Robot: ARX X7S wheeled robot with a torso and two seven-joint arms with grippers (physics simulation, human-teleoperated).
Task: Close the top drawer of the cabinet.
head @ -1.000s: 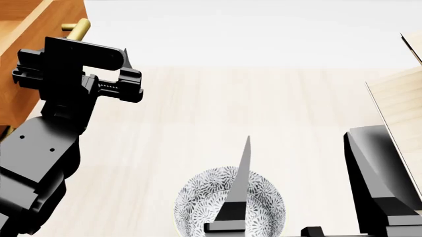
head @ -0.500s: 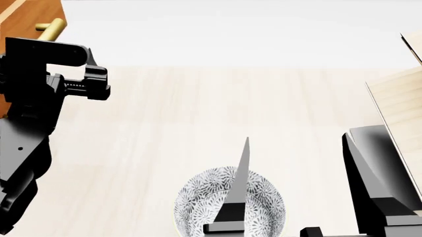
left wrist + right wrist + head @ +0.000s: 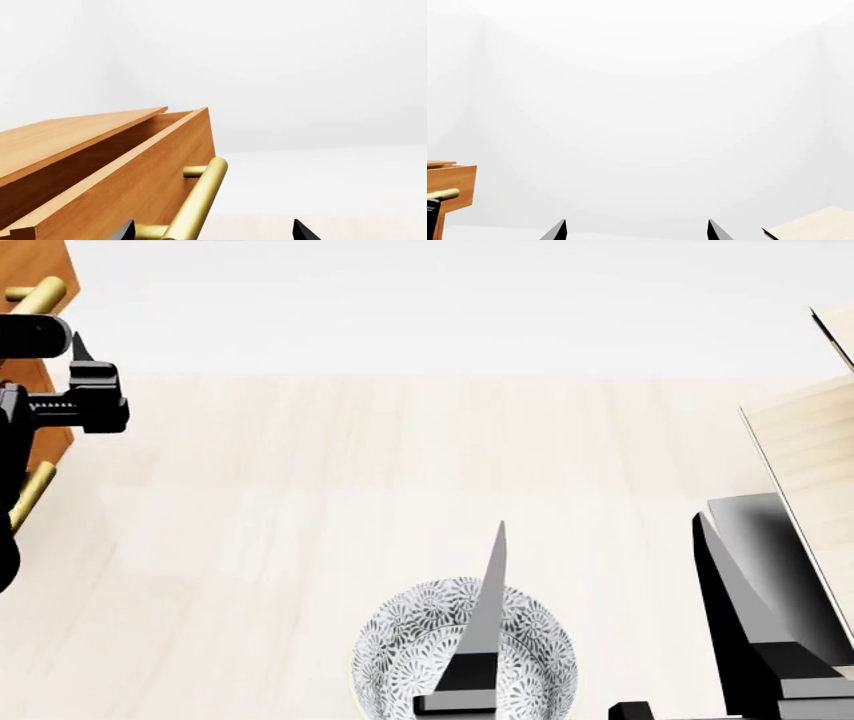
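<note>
Between our left gripper's spread fingertips, the brass handle of the top drawer runs away from us, close to one tip and well clear of the other. We judge the jaws wide open and holding nothing; whether the nearer tip touches the bar we cannot tell, since only the two points show at the edge of the wrist picture. Just past the handle comes the drawer front, and beyond it the darker inside is open to view under the cabinet's top board, so the drawer is not yet shut.

We see a few risks from here. If we push on the round bar alone, the tip could slide off it and the arm would skid past the drawer. A push off to one side of the front could twist the box and jam it. From the head camera the left gripper sits at the far left edge, mostly out of view, so we would be steering half blind.

Our right gripper is also spread, empty, facing bare wall. Near it, the patterned bowl and the pale slanted shelf lie well apart from the cabinet.
</note>
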